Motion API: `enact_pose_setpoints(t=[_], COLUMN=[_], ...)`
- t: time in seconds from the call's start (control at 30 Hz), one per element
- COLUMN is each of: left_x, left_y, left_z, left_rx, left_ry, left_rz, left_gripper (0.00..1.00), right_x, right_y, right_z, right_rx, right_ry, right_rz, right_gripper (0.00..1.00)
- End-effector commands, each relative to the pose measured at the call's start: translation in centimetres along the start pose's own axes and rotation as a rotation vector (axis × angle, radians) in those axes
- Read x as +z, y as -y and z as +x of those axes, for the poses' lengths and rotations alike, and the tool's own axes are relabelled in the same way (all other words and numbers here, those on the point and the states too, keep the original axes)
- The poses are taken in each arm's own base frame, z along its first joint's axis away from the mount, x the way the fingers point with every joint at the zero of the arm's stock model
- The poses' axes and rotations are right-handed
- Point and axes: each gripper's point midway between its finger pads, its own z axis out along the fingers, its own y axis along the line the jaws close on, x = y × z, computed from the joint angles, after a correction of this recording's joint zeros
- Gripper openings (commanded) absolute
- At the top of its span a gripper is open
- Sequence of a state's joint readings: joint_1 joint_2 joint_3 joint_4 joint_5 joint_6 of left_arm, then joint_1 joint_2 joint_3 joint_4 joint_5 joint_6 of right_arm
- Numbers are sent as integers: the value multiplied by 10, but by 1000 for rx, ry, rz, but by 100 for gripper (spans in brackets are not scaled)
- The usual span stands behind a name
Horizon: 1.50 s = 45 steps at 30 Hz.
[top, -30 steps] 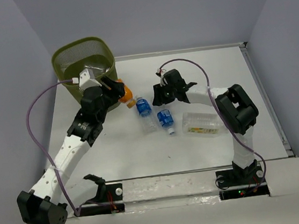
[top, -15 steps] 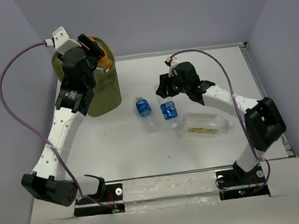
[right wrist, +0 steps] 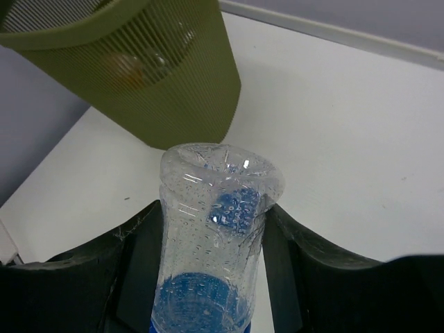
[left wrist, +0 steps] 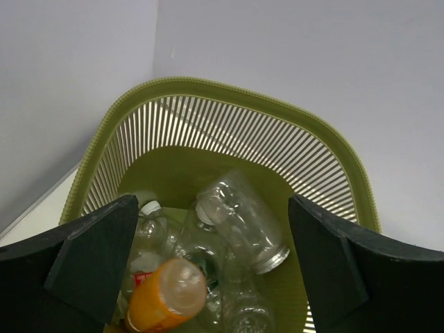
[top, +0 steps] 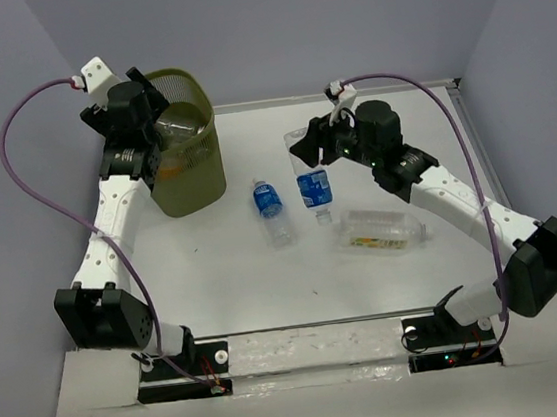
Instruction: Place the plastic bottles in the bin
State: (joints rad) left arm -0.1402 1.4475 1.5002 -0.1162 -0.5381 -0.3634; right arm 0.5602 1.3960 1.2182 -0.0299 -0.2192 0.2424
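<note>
The bin [top: 188, 168] stands at the far left corner of the tabletop [top: 216, 276], against the left wall. The left gripper [top: 134, 102] hangs right above its rim. In the left wrist view the left gripper [left wrist: 211, 201] has its fingers [left wrist: 97, 250] spread wide apart with nothing between them. Below them, inside the bin [left wrist: 229, 94], an orange-labelled bottle [left wrist: 163, 298] lies among several clear bottles [left wrist: 243, 222].

Right of the bin, near the middle of the tabletop, a loose blue-labelled bottle [top: 270, 207] lies on its side.

Just right of that, the right gripper [top: 320, 148] is clamped on a second blue-labelled bottle [top: 314, 186]. The right wrist view shows this second blue-labelled bottle [right wrist: 211, 243] pinched between the two dark fingers [right wrist: 128, 270], with its clear rounded base sticking out past the fingertips towards the bin, above the white surface.

Further right, nearer the front edge, a larger squarish bottle [top: 382, 230] lies flat on the tabletop, apart from both grippers.
</note>
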Motion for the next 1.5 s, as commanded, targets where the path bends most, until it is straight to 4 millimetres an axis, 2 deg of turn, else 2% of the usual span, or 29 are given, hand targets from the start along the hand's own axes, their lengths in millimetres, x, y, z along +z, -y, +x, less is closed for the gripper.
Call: enact_pose_setpoints(t=[0.0,0.07,0.1,0.13,0.17,0.2,0.23,0.27,0.3,0.33,0.37,0.4,0.47,0.63,0.73,0.8,0.83,0.87,1.07,1.17,1.2,1.23,1.3,1.33,1.37,1.4,1.47], left_x=[-36,-48,-62,-64,-79,-86,-88,-95,-112,-113,-129,-132,-145,-169,-181,-193,-197,-204,-223,-226,-226,-229,-230,-229,-233,-235,-237], left_y=[3,5,4,1,5,5,2,0,-1,-9,-11,-18,-24,-53,-57,-51,-49,-44,-33,-29,-27,-25,-20,-21,-17,-12,-8], left_z=[-47,-47,-56,-42,-44,-38,-18,-12,-12,10,10,30,46,95,116,135,142,149,194,205,206,208,209,212,216,217,227], left_rx=[-98,-113,-138,-126,-130,-125,-109,-109,-119,-105,-116,-100,-88,-34,-33,-54,-62,-69,-116,-110,-107,-106,-109,-111,-108,-127,-134], left_ry=[110,108,124,95,87,71,27,12,4,-38,-41,-81,-120,-239,-308,-381,-407,-439,-586,-621,-625,-635,-639,-643,-655,-660,-677], left_rz=[84,134,166,181,243,269,280,303,349,349,390,390,423,425,457,525,543,590,698,728,740,749,762,751,764,775,772], left_gripper=[99,99,99,99,99,99,99,99,99,99,99,99,99,99,99,99,99,99,99,99,99,99,99,99,99,99,99], right_x=[-5,-4,-3,1,3,5,11,13,15,18,24,27,39,65,84,93,104,107,119,132,143,147,163,179,186,192,201], right_y=[-56,-71,-77,-85,-97,-105,-117,-124,-130,-133,-143,-145,-157,-163,-168,-167,-169,-164,-140,-139,-134,-139,-134,-130,-136,-136,-145], right_z=[-70,-84,-91,-104,-110,-117,-129,-136,-143,-152,-166,-174,-192,-224,-244,-252,-252,-258,-267,-260,-251,-245,-228,-210,-200,-191,-172], right_rx=[-80,-97,-99,-104,-106,-109,-112,-113,-117,-118,-117,-114,-112,-97,-65,-31,-15,8,128,165,152,144,115,105,83,64,41], right_ry=[167,200,215,240,258,276,305,322,340,362,403,422,459,541,614,655,680,724,919,957,955,956,916,861,822,791,711], right_rz=[-142,-175,-189,-204,-229,-247,-272,-285,-296,-301,-320,-326,-351,-357,-356,-354,-355,-328,-271,-276,-262,-270,-250,-242,-272,-276,-300], right_gripper=[40,40,40,40,40,40,40,40,40,40,40,40,40,39,39,37,36,36,34,34,34,35,45,51,55,66,77])
